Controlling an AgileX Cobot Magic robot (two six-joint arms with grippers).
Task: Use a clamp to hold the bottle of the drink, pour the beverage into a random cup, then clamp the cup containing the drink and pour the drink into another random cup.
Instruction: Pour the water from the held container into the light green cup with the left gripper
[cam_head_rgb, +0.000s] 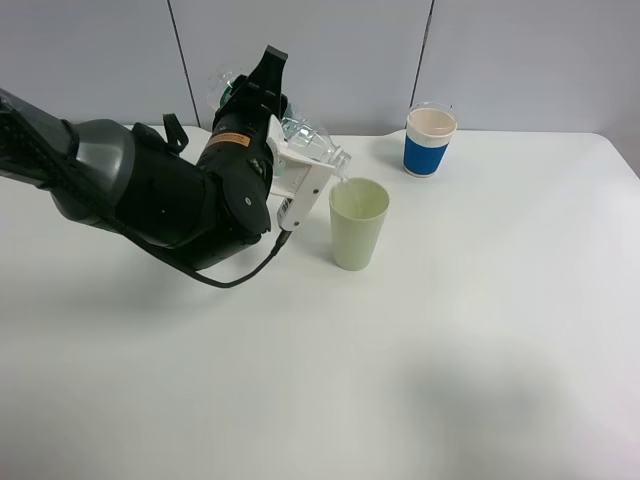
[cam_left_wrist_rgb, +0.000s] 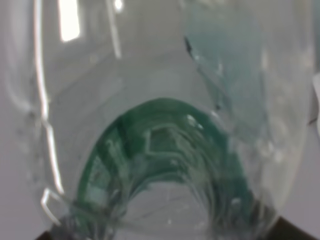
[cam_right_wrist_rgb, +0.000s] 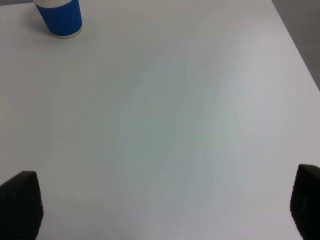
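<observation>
Over cup (cam_head_rgb: 358, 232) rim, tilted bottle (cam_head_rgb: 314, 141) mouth

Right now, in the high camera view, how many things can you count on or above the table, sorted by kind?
Cups: 2 (pale yellow-green cup, white cup with blue band)
Bottles: 1 (clear bottle, tilted over the yellow-green cup)
Total: 3

place: robot lab or test room, office-like
table: plain white table (cam_head_rgb: 480, 350), fills the high and right wrist views
backdrop: grey partition panels (cam_head_rgb: 300, 50), dark seams between
equipment: black robot arm (cam_head_rgb: 150, 190) with trailing cable (cam_head_rgb: 235, 280) over the table
props: blue-banded white cup (cam_head_rgb: 431, 140), pale yellow-green cup (cam_head_rgb: 358, 222)
</observation>
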